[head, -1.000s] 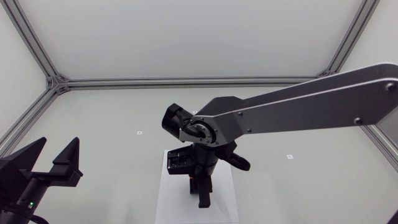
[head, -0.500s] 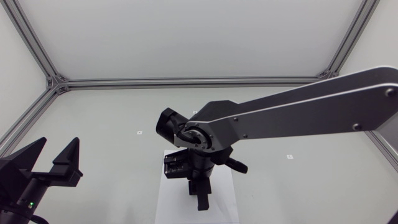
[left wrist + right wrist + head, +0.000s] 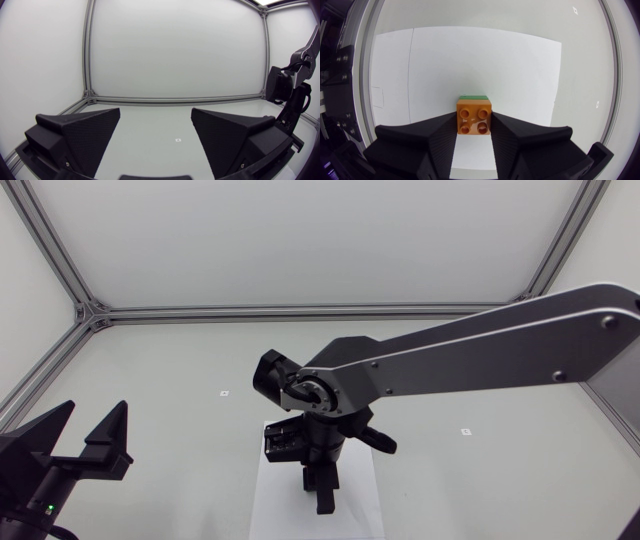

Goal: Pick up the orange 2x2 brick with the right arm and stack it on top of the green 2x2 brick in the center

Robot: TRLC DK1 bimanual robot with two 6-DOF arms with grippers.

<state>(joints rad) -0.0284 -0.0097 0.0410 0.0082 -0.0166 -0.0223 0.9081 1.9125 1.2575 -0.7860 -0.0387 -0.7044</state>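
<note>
The orange 2x2 brick (image 3: pixel 474 116) sits between the two black fingers of my right gripper (image 3: pixel 474 127), which is shut on it from both sides. A thin strip of the green 2x2 brick (image 3: pixel 473 96) shows just past the orange one and below it; whether the two touch is hidden. In the head view my right gripper (image 3: pixel 322 492) points down over the white sheet (image 3: pixel 268 502), and my arm hides both bricks. My left gripper (image 3: pixel 80 436) stands open and holds nothing at the near left, far from the bricks.
The white sheet (image 3: pixel 470 60) lies under the bricks at the table's middle. Small square marks (image 3: pixel 224 393) dot the grey tabletop. An aluminium frame (image 3: pixel 300 311) runs along the table's far edge and sides. My right arm (image 3: pixel 291 97) shows beside the left gripper (image 3: pixel 156 137).
My right arm's wrist has stayed about where it was over the white sheet, with the orange brick still held. The left arm has not moved.
</note>
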